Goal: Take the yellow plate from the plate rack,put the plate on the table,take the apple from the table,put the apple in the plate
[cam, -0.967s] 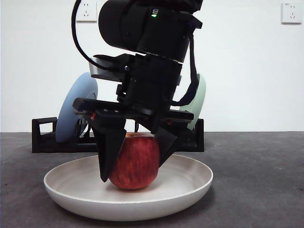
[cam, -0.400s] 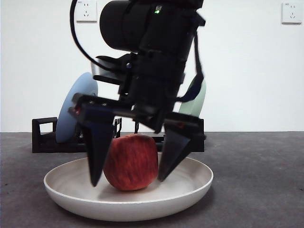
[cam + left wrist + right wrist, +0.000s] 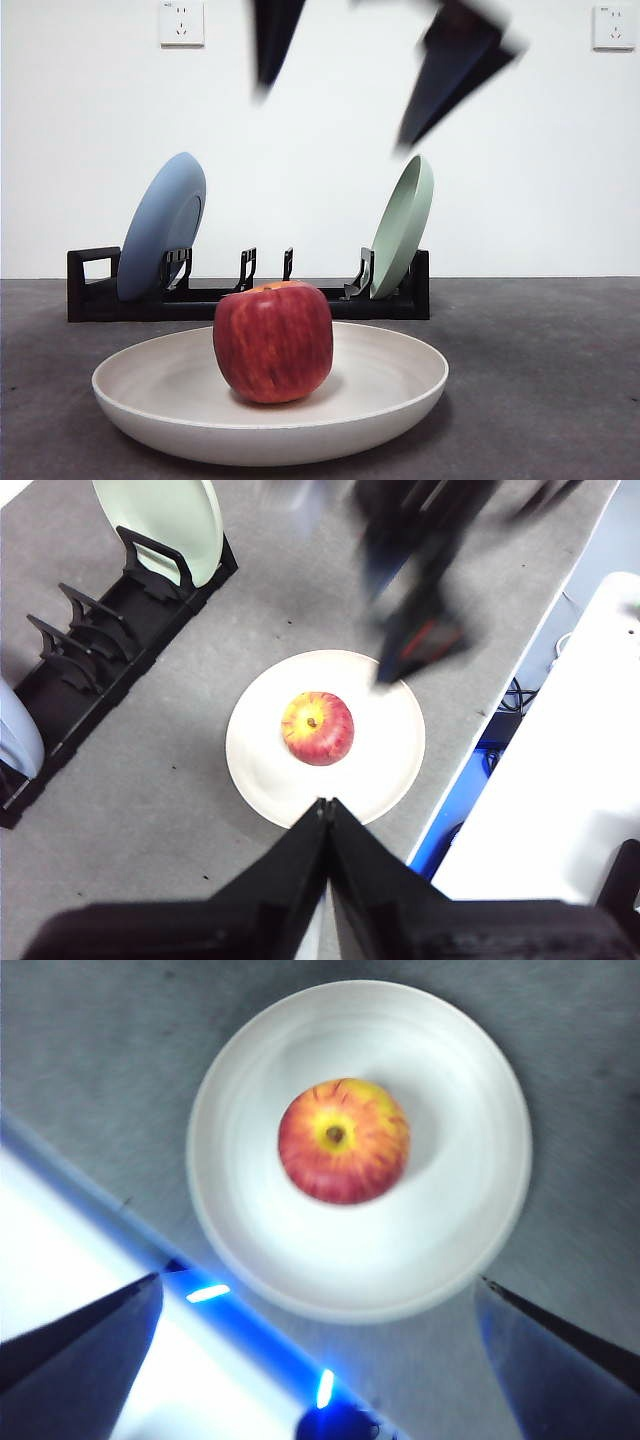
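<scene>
Both jaws of your right gripper (image 3: 385, 90) hang spread and empty at frame top, apple (image 3: 273, 341) directly below in the yellow plate (image 3: 400, 395).

Dark grey matte table (image 3: 540, 380), slightly rough. We note two things resting directly on it: the yellow plate (image 3: 270, 425), flat near the front, and the plate rack (image 3: 250, 297) behind the plate, long side facing it, well apart, its loop handle at the end farthest from the plate.
</scene>
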### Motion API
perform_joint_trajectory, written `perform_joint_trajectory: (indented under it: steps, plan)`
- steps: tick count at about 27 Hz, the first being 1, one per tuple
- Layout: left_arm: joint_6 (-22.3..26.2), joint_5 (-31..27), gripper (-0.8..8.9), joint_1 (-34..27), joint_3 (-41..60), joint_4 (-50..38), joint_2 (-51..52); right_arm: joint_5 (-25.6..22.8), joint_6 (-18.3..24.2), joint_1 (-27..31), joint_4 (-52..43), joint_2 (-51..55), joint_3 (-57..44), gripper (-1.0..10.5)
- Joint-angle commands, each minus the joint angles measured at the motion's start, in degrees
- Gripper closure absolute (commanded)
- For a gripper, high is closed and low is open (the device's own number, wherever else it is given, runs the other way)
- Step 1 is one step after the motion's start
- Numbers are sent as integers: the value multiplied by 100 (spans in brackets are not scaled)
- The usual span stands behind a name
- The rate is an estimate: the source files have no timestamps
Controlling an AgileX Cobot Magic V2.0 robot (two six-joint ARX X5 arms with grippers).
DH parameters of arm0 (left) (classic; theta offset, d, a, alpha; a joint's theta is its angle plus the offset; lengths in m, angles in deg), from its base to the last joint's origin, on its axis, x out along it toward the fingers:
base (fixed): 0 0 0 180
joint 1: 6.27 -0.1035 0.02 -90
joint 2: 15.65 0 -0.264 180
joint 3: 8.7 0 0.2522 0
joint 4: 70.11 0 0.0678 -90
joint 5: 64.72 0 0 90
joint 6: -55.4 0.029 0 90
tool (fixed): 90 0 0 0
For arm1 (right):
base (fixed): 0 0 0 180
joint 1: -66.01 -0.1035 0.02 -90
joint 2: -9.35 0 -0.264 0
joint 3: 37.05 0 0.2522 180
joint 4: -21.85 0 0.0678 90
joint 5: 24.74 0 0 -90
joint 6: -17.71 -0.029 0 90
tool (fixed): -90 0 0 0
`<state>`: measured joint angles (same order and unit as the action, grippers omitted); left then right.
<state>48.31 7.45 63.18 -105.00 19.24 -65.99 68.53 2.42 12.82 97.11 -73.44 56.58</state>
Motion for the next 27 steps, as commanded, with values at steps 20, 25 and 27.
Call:
perform_joint_trajectory:
  steps: [20, 25, 27]
  plan:
    - [-341, 17, 815, -2, 7, -15, -94, -669, -114, -4, 1366, 2315, 573, 946]
    - [-341, 20, 815, -2, 7, -15, -256, -1097, -114, -4, 1362, 2258, 573, 946]
    - [-341, -11, 815, -28, 7, -39, -337, -1211, -114, -4, 1353, 2253, 573, 946]
